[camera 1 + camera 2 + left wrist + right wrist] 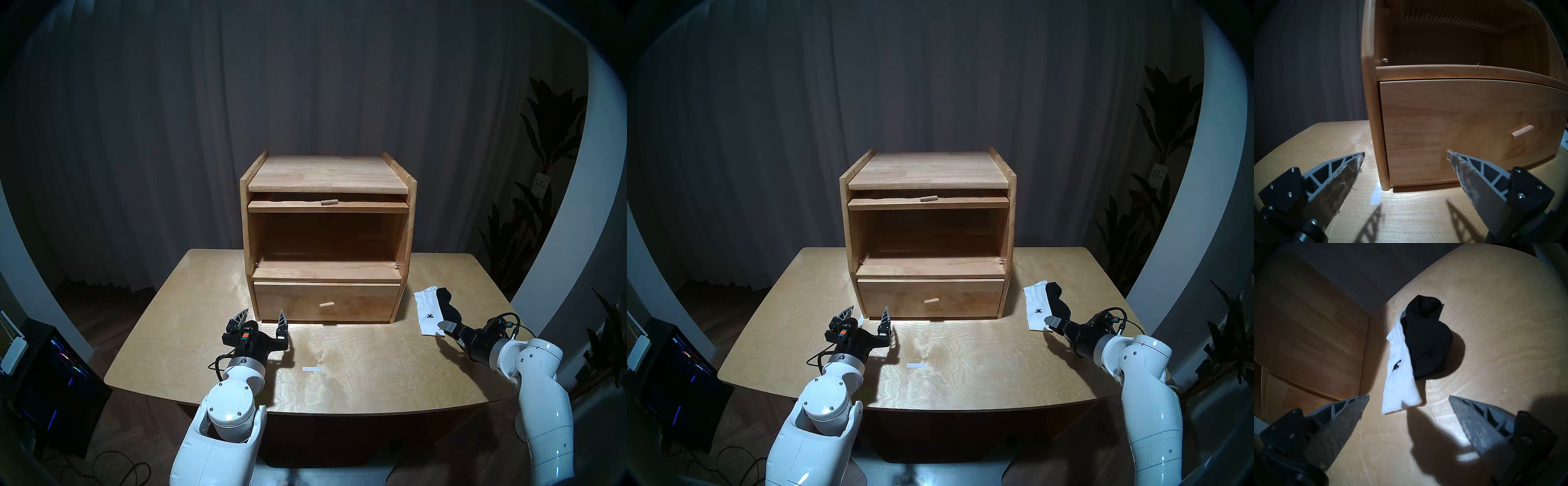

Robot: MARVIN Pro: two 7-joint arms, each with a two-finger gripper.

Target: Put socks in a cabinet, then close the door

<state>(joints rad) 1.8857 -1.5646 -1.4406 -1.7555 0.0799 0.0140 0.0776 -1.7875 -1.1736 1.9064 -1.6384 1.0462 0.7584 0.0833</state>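
The light-wood cabinet (327, 169) stands at the middle of the table. Its door (327, 206) is tucked flat under the top, showing only its edge and peg handle, and the upper compartment (325, 237) is open and empty. In the left wrist view the door's ribbed pane (1457, 17) shows overhead. A white sock (428, 312) (1400, 378) and a black sock (448, 303) (1427, 344) lie overlapped right of the cabinet. My right gripper (449, 334) (1408, 396) hovers open just short of the white sock's near end. My left gripper (263, 312) (1405, 152) is open and empty at the cabinet's front left corner.
The lower drawer (327, 302) is shut, with a peg handle (1523, 134). A white tape strip (311, 369) lies on the table (373, 373), another at the cabinet's corner (1376, 195). A lit computer case (51, 373) stands on the floor at left, plants (549, 135) at right.
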